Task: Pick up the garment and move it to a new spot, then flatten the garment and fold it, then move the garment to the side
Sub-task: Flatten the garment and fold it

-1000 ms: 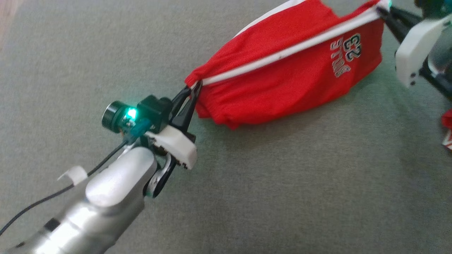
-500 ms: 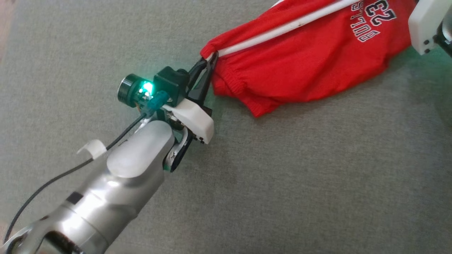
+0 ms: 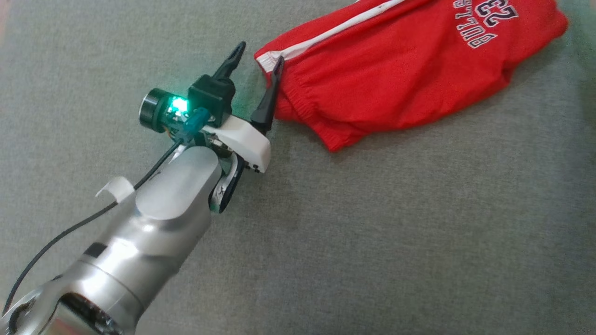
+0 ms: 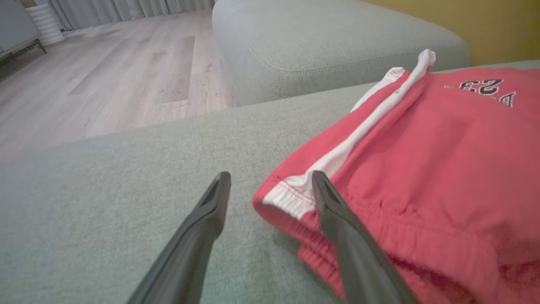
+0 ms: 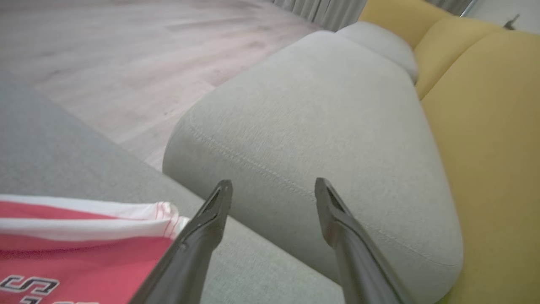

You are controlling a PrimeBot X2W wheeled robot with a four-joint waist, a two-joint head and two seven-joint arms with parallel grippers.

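The red garment [image 3: 396, 79] is lying rumpled on the grey cushion [image 3: 372, 242], upper right of the head view. The left claw [image 3: 260, 52], at its waistband corner, and the right claw [image 5: 273, 183] are standing spread, empty. Flattening is probably calling for pinching opposite corners and pulling outward.
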